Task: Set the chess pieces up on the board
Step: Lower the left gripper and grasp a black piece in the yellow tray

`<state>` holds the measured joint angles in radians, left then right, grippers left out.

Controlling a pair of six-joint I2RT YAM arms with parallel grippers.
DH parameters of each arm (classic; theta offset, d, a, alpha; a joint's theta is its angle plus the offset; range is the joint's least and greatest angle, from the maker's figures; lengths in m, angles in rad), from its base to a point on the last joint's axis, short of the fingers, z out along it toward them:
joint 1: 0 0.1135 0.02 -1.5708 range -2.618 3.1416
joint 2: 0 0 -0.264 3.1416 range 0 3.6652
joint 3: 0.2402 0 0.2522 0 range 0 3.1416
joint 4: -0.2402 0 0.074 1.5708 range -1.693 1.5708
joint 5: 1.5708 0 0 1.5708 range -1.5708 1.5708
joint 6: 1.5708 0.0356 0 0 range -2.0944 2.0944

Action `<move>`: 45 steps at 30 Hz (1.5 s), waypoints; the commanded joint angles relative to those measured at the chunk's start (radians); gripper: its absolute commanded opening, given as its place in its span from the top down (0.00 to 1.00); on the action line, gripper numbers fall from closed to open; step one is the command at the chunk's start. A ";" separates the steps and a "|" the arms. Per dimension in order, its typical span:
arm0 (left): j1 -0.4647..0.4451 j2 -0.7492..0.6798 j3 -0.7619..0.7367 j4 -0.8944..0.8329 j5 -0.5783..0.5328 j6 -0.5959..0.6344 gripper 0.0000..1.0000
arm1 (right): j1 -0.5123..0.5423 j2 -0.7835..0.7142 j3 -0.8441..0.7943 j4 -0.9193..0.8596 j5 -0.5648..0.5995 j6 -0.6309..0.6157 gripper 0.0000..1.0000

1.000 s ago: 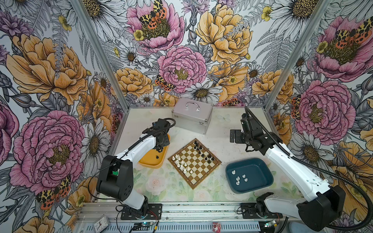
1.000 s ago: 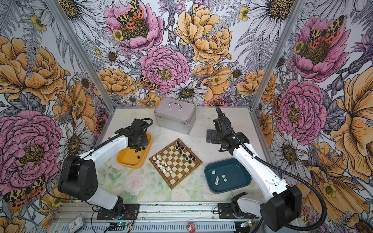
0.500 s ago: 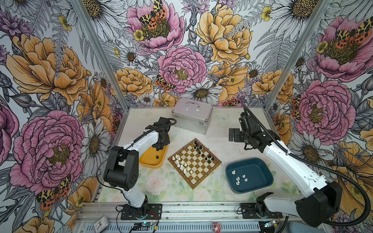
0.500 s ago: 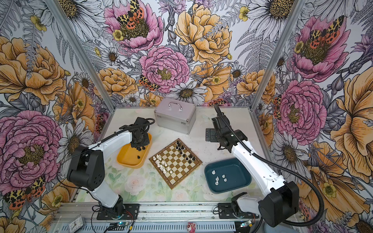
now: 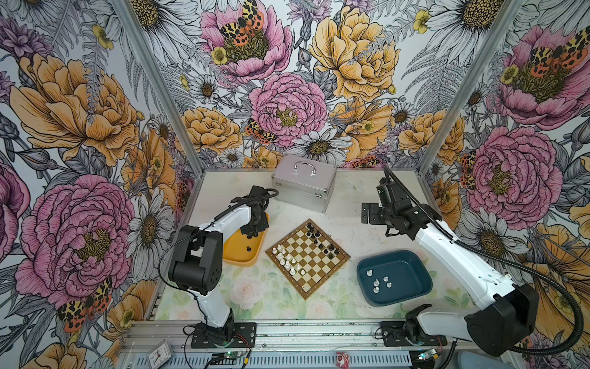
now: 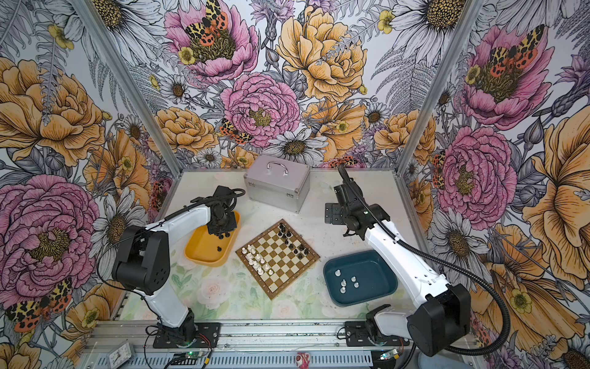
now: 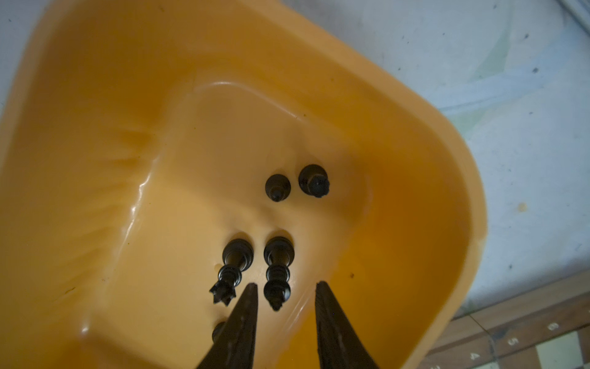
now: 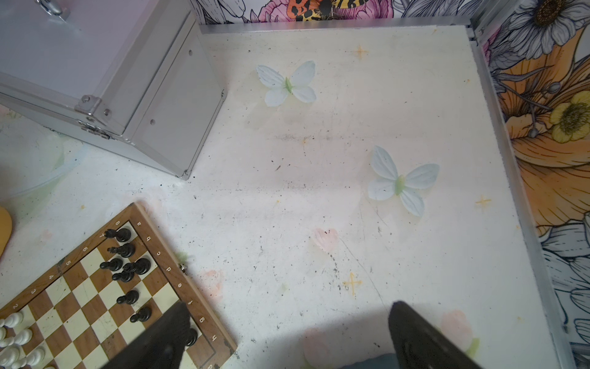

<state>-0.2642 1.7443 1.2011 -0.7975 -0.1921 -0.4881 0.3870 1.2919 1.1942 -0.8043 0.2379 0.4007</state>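
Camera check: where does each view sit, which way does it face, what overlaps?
Both top views: high in front, looking down on the board; left arm and right arm show.
Left wrist: rides its arm, looking into the yellow tray; left gripper jaws straddle a black piece.
Right wrist: rides its arm, facing table and silver case; right gripper jaws wide.
Shared: all four show the board.

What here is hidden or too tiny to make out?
Left wrist view: one black tray piece sits mostly behind the left hand.
Right wrist view: the right hand covers part of a black board piece.
Both top views: white pieces in the teal tray are too small to name.
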 commanded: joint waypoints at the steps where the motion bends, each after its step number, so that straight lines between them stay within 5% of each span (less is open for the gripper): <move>1: 0.005 0.016 0.032 -0.002 0.020 0.016 0.68 | 0.007 0.006 0.023 -0.001 0.024 0.007 0.00; 45: 0.011 0.023 0.038 -0.021 0.029 0.011 0.84 | 0.007 -0.013 0.024 -0.035 0.078 -0.025 0.01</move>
<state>-0.2630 1.7828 1.2316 -0.8085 -0.1802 -0.4797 0.3870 1.2919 1.1942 -0.8307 0.2890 0.3843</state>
